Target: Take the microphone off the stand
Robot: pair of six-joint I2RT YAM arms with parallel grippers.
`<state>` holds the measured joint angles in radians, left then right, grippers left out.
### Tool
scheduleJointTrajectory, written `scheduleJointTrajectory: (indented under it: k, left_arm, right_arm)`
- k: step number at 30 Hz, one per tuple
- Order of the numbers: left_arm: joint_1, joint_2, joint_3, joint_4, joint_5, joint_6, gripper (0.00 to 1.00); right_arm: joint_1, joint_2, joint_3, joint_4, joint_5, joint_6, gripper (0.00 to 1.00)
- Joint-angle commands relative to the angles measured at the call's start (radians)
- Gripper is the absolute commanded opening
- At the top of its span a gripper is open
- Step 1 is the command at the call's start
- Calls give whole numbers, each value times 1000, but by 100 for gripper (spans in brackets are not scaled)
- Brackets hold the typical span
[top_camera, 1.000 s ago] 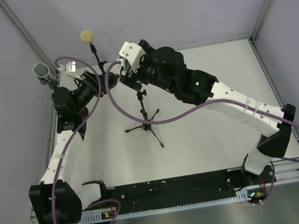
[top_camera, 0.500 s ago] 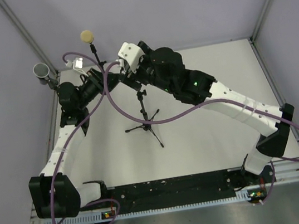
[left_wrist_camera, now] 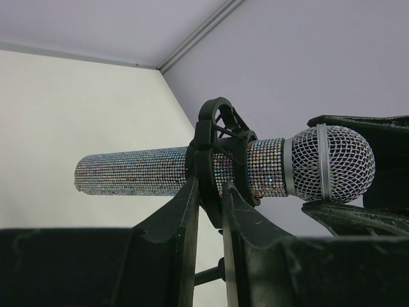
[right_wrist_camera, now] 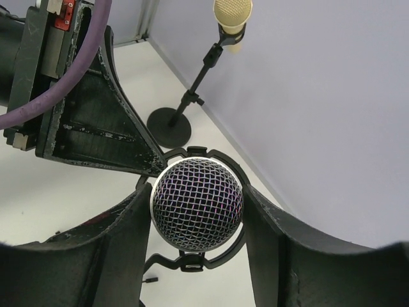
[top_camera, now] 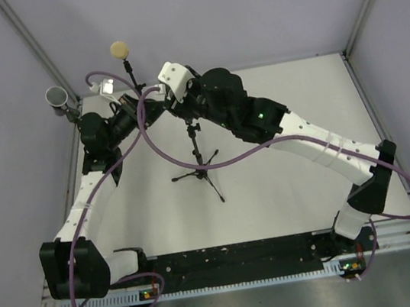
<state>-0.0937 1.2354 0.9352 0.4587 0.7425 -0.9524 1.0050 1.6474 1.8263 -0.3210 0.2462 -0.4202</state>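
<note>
Steadying the stand (top_camera: 197, 151), the left pincer (left_wrist_camera: 209, 188) clamps its clip (left_wrist_camera: 214, 115) while the right pincer (right_wrist_camera: 197, 206) grips the microphone (left_wrist_camera: 128, 171) head, ready to pull.

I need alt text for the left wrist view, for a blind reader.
A glittery microphone with a silver mesh head runs across the frame in a black clip, which the left gripper pinches from below. The right gripper brackets the mesh head.

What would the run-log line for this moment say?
stage: grasp | left end effector: shut on clip | right end effector: flanks microphone head, grip unclear | microphone: in stand
</note>
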Motion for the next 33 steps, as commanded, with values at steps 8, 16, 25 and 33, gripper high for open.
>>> scheduleJointTrajectory:
  k: [8,16,25,33]
  left_arm:
    - [-3,-30,19,-26,-78,41,13]
    - [-3,-28,33,-118,-144,90,5]
    - [-3,-28,33,-160,-189,118,0]
    - [-3,-27,31,-167,-201,133,0]
  right_arm:
    - [3,-3,45,8,-19,37,30]
    - [6,15,175,-72,-51,32,25]
    - [21,3,248,-115,-64,32,25]
    - [37,-1,291,-142,-79,26,29]
